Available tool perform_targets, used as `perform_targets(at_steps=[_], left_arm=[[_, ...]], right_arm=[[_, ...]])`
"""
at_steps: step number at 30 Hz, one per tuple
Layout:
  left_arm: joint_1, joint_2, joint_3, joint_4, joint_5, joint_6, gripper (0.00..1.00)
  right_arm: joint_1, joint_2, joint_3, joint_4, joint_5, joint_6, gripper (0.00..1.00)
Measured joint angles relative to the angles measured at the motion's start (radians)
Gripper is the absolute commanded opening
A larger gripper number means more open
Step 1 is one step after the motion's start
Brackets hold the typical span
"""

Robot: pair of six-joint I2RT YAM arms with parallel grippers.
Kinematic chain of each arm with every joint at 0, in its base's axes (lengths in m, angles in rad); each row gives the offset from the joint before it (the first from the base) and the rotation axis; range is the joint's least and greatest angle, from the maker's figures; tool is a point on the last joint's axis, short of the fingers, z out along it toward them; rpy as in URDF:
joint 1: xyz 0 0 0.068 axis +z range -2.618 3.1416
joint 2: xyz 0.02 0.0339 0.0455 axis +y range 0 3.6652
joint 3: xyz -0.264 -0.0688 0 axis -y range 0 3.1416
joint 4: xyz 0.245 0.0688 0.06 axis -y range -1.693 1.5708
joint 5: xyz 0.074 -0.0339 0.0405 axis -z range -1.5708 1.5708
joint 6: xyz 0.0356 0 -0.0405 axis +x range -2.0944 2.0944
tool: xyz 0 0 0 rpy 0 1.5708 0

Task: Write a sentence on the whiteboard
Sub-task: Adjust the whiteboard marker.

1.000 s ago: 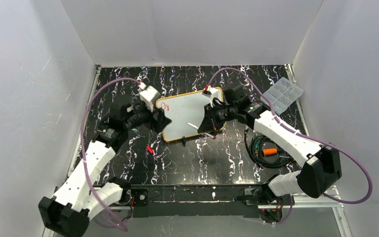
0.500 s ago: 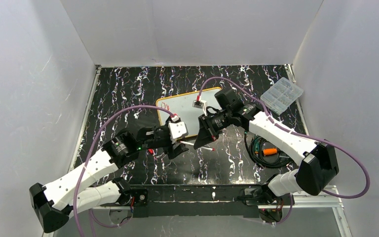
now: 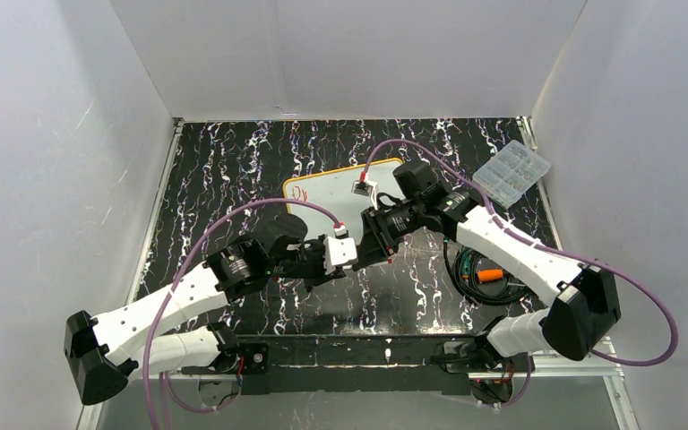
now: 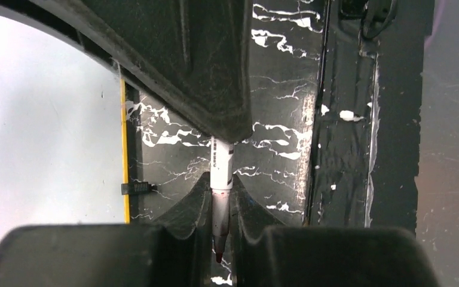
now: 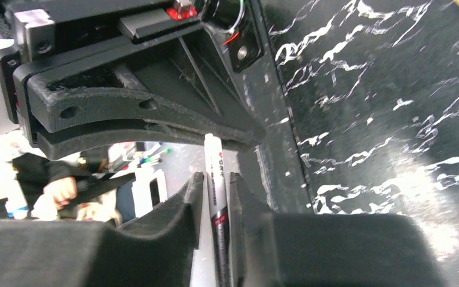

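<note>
Top external view: whiteboard (image 3: 322,193) lies on the desk (image 3: 233,152), at 11 o'clock from the meeting grippers. Left gripper (image 4: 220,194) fingers clamp the marker (image 4: 221,164); right gripper (image 5: 216,179) fingers sit narrow around it, grip unclear.

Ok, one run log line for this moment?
phase: marker handover | left claw: shut on marker | right claw: around marker, grip unclear

Black counter (image 3: 233,152) with white marble-looking streaks all over, plain white walls (image 3: 349,54) boxing it in on three sides. A clear plastic compartment box (image 3: 512,172) sits tilted in the far right corner. Nearer on the right there's a dark coiled cable (image 3: 466,285) with an orange piece (image 3: 491,274) lying inside the loop.
</note>
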Motion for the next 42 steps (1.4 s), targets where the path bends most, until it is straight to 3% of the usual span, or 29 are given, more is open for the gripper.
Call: perform_targets(at_steps=[5,14,18,21,24,34,38,42], left_arm=[[-0.005,-0.004,0.000,0.034,-0.008,-0.055,0.00],[0.078,-0.064,-0.011,0.061,0.022,-0.128,0.00],[0.143,-0.064,-0.011,0.067,0.085,-0.160,0.00],[0.196,-0.062,-0.011,0.093,0.147,-0.194,0.00],[0.233,-0.056,-0.011,0.114,0.204,-0.226,0.00],[0.240,-0.014,-0.011,0.140,0.307,-0.263,0.00],[0.243,-0.011,-0.010,0.126,0.309,-0.254,0.00],[0.247,-0.007,0.001,0.092,0.308,-0.230,0.00]], right_arm=[[0.000,-0.097,-0.089,0.158,0.070,0.108,0.67],[-0.004,-0.312,-0.320,0.450,0.241,0.282,0.74],[-0.004,-0.417,-0.425,0.624,0.373,0.373,0.82],[-0.005,-0.515,-0.553,0.806,0.481,0.468,0.82],[-0.006,-0.568,-0.645,0.937,0.565,0.539,0.77],[-0.009,-0.515,-0.669,1.234,0.652,0.660,0.67],[-0.009,-0.492,-0.662,1.236,0.643,0.654,0.62],[-0.009,-0.472,-0.601,1.114,0.613,0.601,0.65]])
